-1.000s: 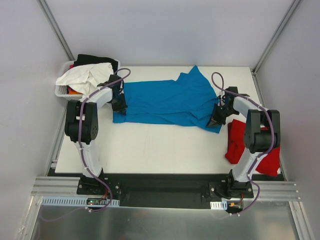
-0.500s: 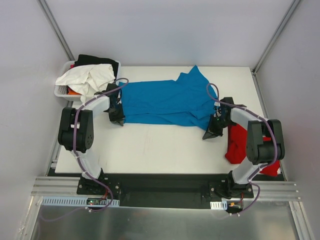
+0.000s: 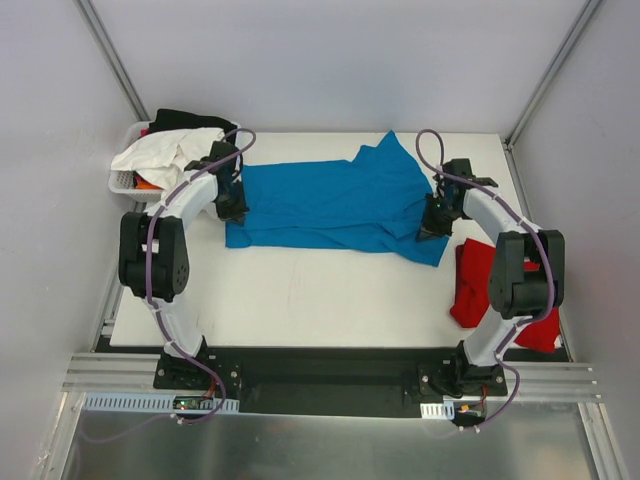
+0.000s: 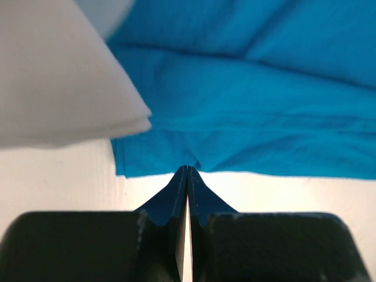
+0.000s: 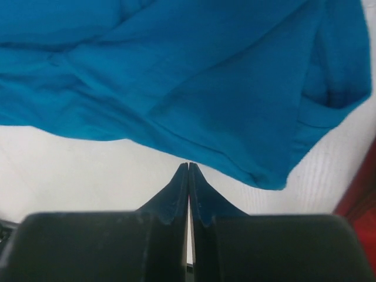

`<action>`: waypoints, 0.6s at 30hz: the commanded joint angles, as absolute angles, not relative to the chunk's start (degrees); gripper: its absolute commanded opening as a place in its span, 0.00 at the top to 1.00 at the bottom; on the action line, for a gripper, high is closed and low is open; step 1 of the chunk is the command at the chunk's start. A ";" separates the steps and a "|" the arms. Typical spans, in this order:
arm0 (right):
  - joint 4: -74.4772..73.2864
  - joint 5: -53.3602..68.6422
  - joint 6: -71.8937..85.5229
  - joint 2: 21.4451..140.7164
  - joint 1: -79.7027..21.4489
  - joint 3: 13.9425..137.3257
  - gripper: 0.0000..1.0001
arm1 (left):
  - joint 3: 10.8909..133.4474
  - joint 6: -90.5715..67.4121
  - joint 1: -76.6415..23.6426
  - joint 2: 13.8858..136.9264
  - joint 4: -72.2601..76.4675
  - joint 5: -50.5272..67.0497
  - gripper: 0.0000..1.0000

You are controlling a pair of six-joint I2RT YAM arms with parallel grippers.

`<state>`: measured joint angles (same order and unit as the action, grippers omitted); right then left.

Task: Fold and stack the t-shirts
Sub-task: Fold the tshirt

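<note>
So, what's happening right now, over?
Left gripper shut above hem of blue t-shirt; right gripper shut at its edge. Red t-shirt lies right. Basket close on left.

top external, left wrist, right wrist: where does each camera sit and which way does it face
Top external: above and behind the arm bases, looking down on the table; both arms show.
Left wrist: on the left arm, facing the hem of the blue t-shirt; shut left hand shows.
Right wrist: on the right arm, facing that shirt's other end; shut right hand shows.
Shared: all three see the blue t-shirt.
</note>
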<state>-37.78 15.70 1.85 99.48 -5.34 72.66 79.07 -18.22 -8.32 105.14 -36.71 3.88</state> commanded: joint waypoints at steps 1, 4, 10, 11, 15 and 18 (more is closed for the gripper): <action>-35.09 6.68 0.96 98.62 -5.71 71.21 0.99 | 83.41 -15.30 -9.75 107.04 -37.97 -6.57 1.00; -29.82 8.08 3.07 96.07 -5.80 68.65 0.99 | 82.80 -15.20 -9.76 107.84 -37.01 -8.62 1.00; -22.69 11.60 6.06 94.22 -5.80 63.98 0.99 | 80.07 -16.70 -9.76 108.02 -34.28 -2.74 1.00; -22.59 13.25 5.98 94.57 -5.71 64.42 0.99 | 79.63 -16.70 -9.67 107.84 -34.10 -2.20 1.00; -20.32 16.25 5.80 96.76 -5.54 64.52 0.99 | 78.58 -15.47 -9.76 107.05 -33.23 -0.09 1.00; -16.37 23.35 6.24 98.78 -4.66 64.68 0.99 | 77.52 -14.42 -9.76 106.44 -32.08 2.89 1.00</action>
